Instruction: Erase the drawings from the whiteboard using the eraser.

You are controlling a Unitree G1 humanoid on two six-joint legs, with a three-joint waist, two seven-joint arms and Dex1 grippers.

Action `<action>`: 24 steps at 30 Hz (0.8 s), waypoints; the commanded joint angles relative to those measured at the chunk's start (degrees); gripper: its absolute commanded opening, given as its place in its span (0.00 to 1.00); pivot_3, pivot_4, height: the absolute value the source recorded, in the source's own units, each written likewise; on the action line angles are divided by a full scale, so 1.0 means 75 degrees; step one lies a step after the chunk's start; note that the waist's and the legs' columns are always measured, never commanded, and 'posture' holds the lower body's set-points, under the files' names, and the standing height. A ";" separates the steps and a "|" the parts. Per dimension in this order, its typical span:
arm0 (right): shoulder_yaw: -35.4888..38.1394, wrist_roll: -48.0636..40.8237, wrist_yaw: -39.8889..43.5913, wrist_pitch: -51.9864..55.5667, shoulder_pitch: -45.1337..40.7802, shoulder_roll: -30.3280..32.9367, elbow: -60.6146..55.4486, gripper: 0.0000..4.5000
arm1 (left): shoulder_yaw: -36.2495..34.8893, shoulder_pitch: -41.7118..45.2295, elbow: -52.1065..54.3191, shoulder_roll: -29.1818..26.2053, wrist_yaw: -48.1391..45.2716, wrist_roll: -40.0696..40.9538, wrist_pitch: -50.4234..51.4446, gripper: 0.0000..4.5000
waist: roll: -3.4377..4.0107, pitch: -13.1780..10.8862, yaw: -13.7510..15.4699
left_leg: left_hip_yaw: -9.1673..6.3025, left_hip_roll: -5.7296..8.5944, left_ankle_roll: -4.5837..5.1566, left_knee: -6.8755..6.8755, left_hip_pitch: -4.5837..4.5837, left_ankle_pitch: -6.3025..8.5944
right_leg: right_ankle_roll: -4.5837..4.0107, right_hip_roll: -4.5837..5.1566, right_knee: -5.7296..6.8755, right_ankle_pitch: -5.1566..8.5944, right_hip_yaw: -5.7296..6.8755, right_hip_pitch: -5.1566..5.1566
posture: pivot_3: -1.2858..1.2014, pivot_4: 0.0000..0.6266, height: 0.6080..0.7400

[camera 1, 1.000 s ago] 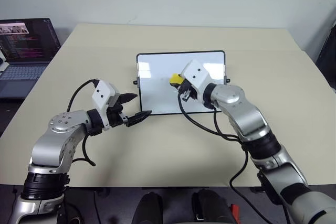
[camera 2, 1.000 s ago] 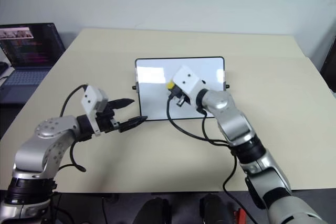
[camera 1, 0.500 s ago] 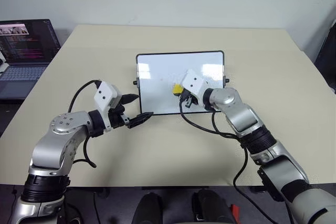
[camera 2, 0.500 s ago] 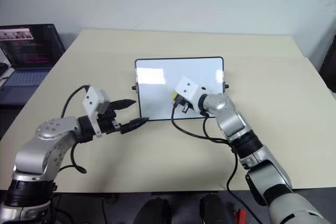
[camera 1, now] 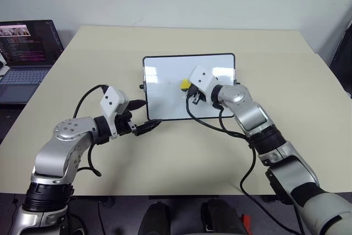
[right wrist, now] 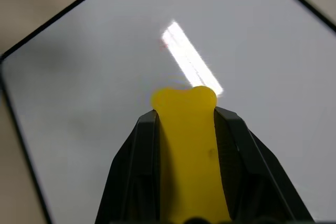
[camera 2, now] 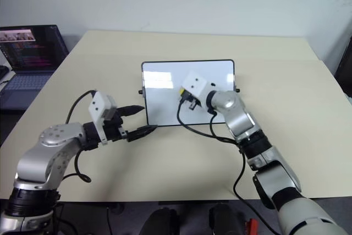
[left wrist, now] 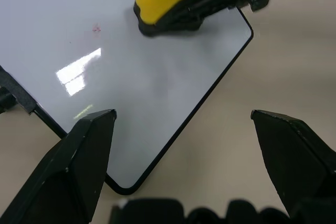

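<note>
Right gripper [right wrist: 184, 129] pinches eraser [camera 1: 186, 84] over whiteboard [camera 1: 165, 94]; left gripper [camera 1: 142, 116] spread at near-left corner. Risk: faint red specks [left wrist: 96, 28] missed; board shifts.

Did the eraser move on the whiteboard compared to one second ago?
Yes. The eraser, in the right gripper, shifted slightly toward the whiteboard's near edge and back; now it is roughly where it was.

Both arms were silver-grey metal with black joint bands. Each wrist carried a white boxy camera housing and a looping black cable. The left gripper [camera 1: 144, 116] and the right gripper [right wrist: 185, 109] each had two tapered black fingers.
</note>
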State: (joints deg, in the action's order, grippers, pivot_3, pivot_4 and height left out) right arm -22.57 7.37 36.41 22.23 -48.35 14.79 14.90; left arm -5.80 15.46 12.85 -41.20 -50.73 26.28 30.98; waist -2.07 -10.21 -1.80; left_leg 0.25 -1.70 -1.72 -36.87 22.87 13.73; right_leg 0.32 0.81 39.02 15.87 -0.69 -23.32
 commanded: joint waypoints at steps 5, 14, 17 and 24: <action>0.0465 0.0331 -0.0911 -0.0443 -0.0252 -0.0060 0.0189 0.24 | -0.0078 0.0062 0.0123 -0.0003 0.0036 0.0073 0.0001 1.00 | 0.0000 0.0000 -0.0002 | 0.0001 0.0001 0.0000 -0.0005 -0.0001 0.0000 | 0.0001 0.0000 0.0003 -0.0001 -0.0001 0.0000 | 0.52 0.24 1.00; 0.0322 0.0260 -0.0453 -0.0179 -0.0085 -0.0081 -0.0041 0.24 | -0.0068 -0.0060 0.0227 -0.0041 -0.0019 0.0133 0.0089 1.00 | 0.0000 0.0000 -0.0002 | 0.0001 0.0002 0.0000 -0.0001 0.0002 0.0000 | 0.0000 0.0000 -0.0001 0.0000 -0.0002 0.0000 | 0.52 0.24 1.00; 0.0205 0.0299 -0.0133 0.0080 0.0134 -0.0013 -0.0281 0.24 | -0.0078 -0.0052 0.0247 -0.0072 -0.0053 0.0141 0.0128 1.00 | 0.0000 0.0000 -0.0002 | 0.0001 0.0000 0.0000 0.0000 0.0002 0.0000 | 0.0000 0.0000 -0.0001 0.0000 -0.0001 0.0000 | 0.52 0.24 1.00; 0.0577 0.0344 -0.0250 0.0290 0.0344 0.0455 -0.0346 0.24 | -0.0115 -0.0168 0.0267 -0.0257 -0.0259 0.0182 0.0179 1.00 | -0.0001 0.0000 0.0023 | 0.0000 0.0003 0.0000 -0.0007 -0.0002 0.0000 | 0.0001 0.0002 0.0002 -0.0001 0.0000 0.0004 | 0.52 0.24 1.00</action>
State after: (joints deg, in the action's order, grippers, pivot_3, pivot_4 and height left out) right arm -19.11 9.75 33.70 22.40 -46.78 17.12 12.64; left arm -5.50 13.79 13.07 -42.27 -52.07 26.74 32.49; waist -2.07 -10.20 -1.63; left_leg 0.24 -1.67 -1.72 -36.93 22.85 13.73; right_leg 0.33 0.83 39.03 15.87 -0.67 -23.28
